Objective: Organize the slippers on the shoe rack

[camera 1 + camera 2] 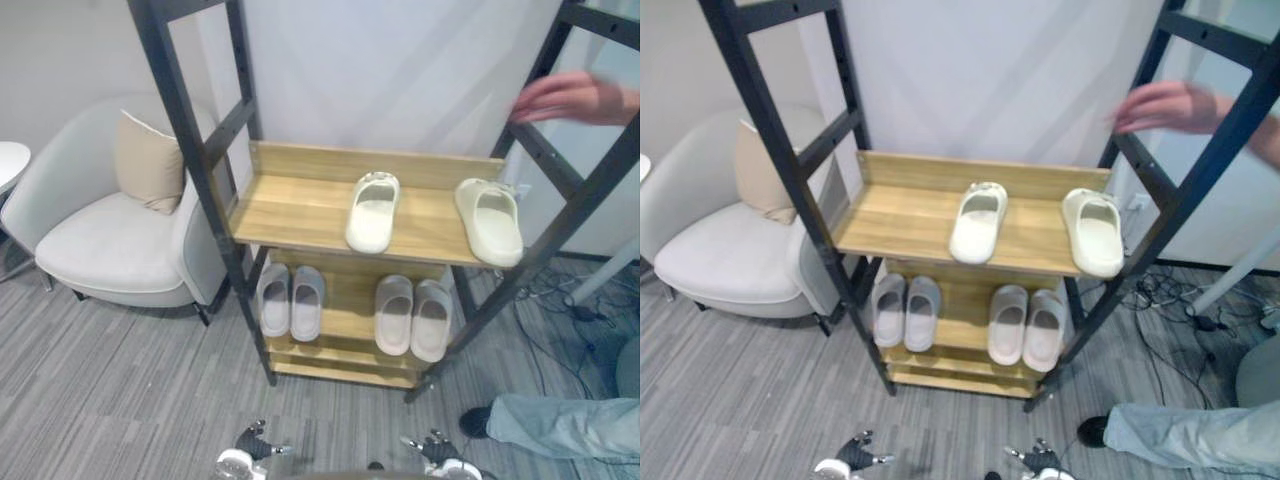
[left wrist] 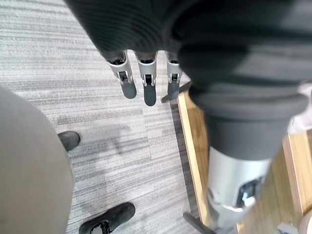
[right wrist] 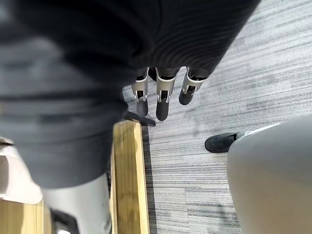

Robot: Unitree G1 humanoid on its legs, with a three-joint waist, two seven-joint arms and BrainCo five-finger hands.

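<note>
Left eye view, seen from my remote station: the shoe rack (image 1: 186,120) stands at 12 o'clock, a dark metal frame with wooden shelves. On its upper shelf (image 1: 290,212) lie two cream slippers, well apart. The centre slipper (image 1: 372,212) sits mid-shelf with its toe toward me. The right slipper (image 1: 490,222) lies at 3 o'clock from it and hangs a little over the shelf's front edge. On the lower shelf (image 1: 345,300) a left pair (image 1: 275,300) and a right pair (image 1: 395,315) already sit side by side.

A person's hand (image 1: 570,97) hovers by the frame at 2 o'clock. An armchair (image 1: 100,240) stands at 10 o'clock.

My left robot hand (image 2: 148,90) and right robot hand (image 3: 162,105) hang low over the carpet in front of the rack, fingers straight and apart, holding nothing.

I judge that no grasp has begun. The step in hand is pairing the upper slippers. Next, I would raise the left robot hand to the centre slipper and slide it beside the overhanging one, waiting first for the person's hand to clear.
</note>
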